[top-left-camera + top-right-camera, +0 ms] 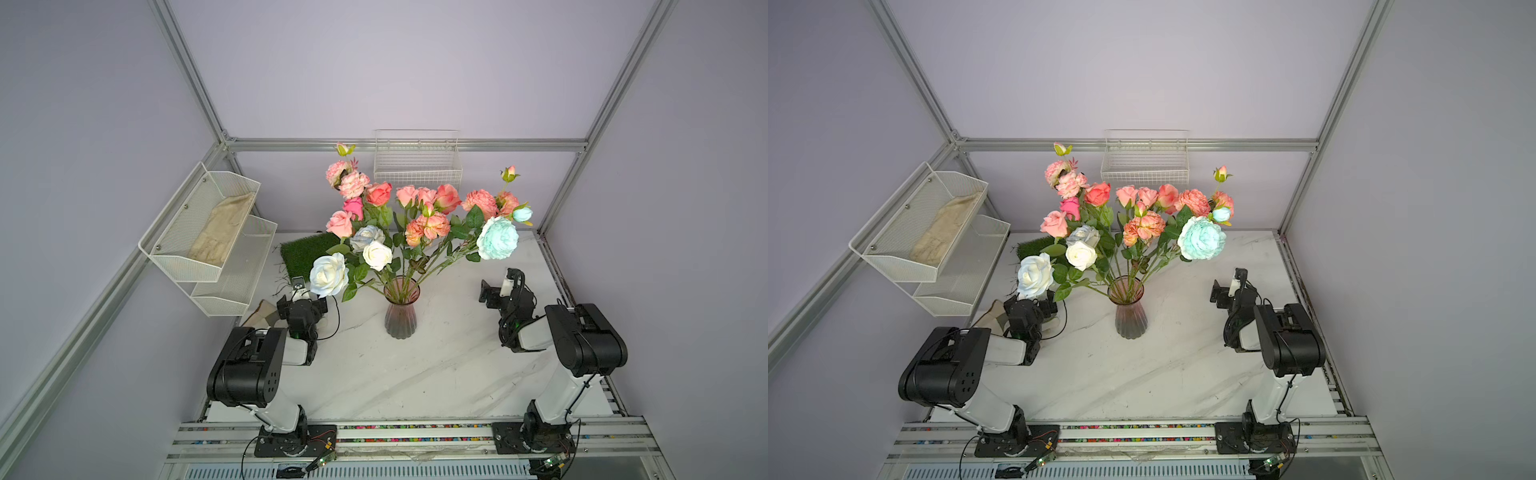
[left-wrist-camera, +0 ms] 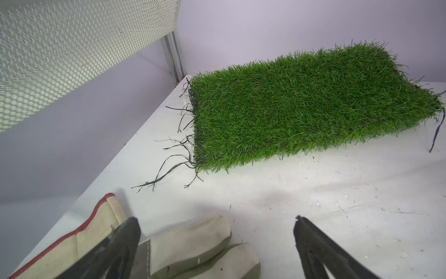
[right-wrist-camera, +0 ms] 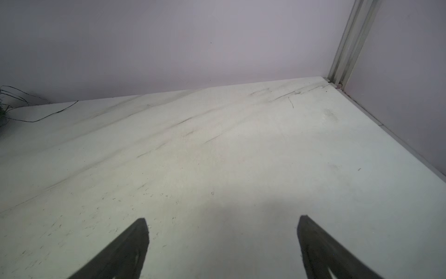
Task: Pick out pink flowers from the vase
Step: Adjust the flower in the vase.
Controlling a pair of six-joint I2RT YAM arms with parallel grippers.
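The smoky-pink ribbed glass vase (image 1: 401,316) (image 1: 1131,320) stands mid-table, and neither wrist view shows it. Several pink flowers (image 1: 432,224) (image 1: 1148,224), light pink, coral and one magenta, fan out above it on green stems. My left gripper (image 1: 302,297) (image 2: 217,222) rests low to the left of the vase under a white rose (image 1: 329,274), open, with nothing between its fingers. The right gripper (image 1: 500,286) (image 3: 223,221) sits low to the right of the vase, open over bare table. Neither gripper touches the vase or a stem.
White roses and a large aqua bloom (image 1: 497,237) share the vase. A green grass mat (image 2: 301,103) (image 1: 305,253) lies back left. A cream glove (image 2: 183,241) lies under the left gripper. Mesh shelves (image 1: 208,249) hang on the left wall, a wire basket (image 1: 417,162) on the back wall.
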